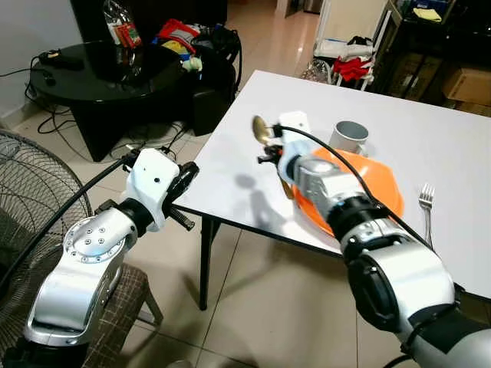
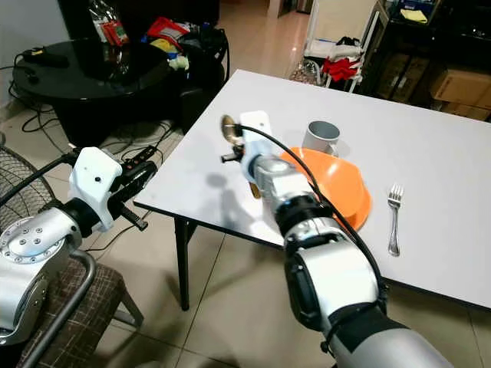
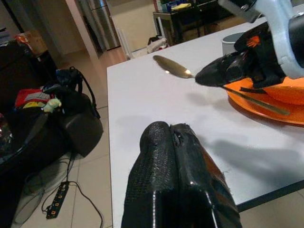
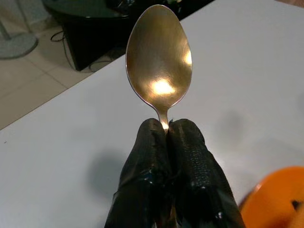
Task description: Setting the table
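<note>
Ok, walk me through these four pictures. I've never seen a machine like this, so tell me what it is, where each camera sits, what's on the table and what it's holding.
This is a humanoid robot with two silver arms, each ending in a gripper of two black fingers. The two wide pictures come from cameras in its head, looking down. The other two come from cameras on its wrists, looking along the fingers.

On the white table lie an orange plate, a grey mug behind it, and a fork on the plate's right.

The right gripper is shut on a spoon, holding it by the neck above the table, left of the plate. The left gripper is shut and holds nothing, hovering near the table's edge.
</note>
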